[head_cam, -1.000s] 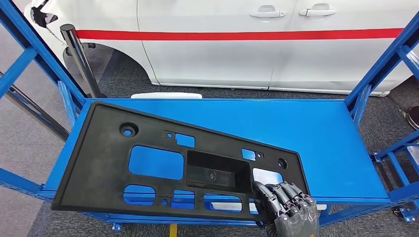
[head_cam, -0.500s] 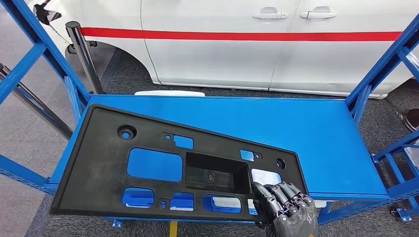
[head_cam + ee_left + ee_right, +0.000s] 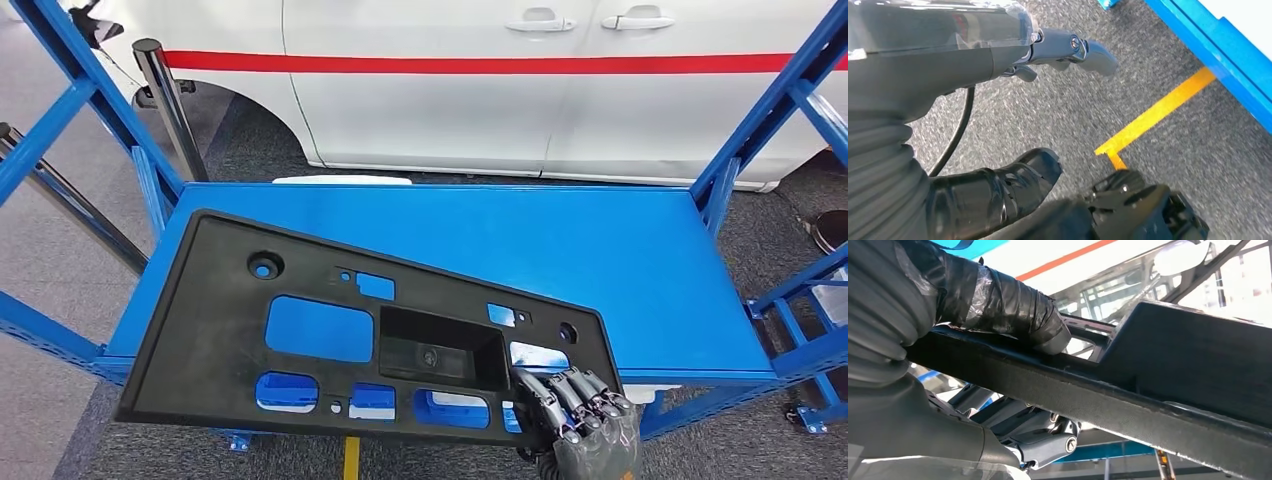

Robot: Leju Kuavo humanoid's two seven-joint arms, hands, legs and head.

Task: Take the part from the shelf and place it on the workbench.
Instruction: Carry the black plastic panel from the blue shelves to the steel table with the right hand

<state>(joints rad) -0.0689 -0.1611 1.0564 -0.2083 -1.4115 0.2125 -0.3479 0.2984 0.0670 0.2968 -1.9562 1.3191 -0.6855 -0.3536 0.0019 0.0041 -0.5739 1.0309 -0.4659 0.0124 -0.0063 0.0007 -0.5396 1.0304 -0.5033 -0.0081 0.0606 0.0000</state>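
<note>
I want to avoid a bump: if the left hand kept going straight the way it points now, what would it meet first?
Probably the grey carpeted floor: the left hand hangs pointing down at it, near the yellow floor line. Depth is hard to judge.

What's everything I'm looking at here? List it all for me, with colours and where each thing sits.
Flat black plastic panel with cut-out holes: one, black, lying aslant over the shelf's near left part, its near edge past the shelf's front.
Blue metal shelf: one, blue, in front of the robot, with blue uprights at both sides.
White car with a red stripe: one, white, parked behind the shelf.
Shiny metal post: one, silver with a dark cap, far left, beside the car.
Yellow floor line: one, yellow, on the grey carpet by the shelf's foot.
Right hand: one, grey, gripping the panel's near edge, fingers on top.
Left hand: one, grey, hanging above the floor, holding nothing.
</note>
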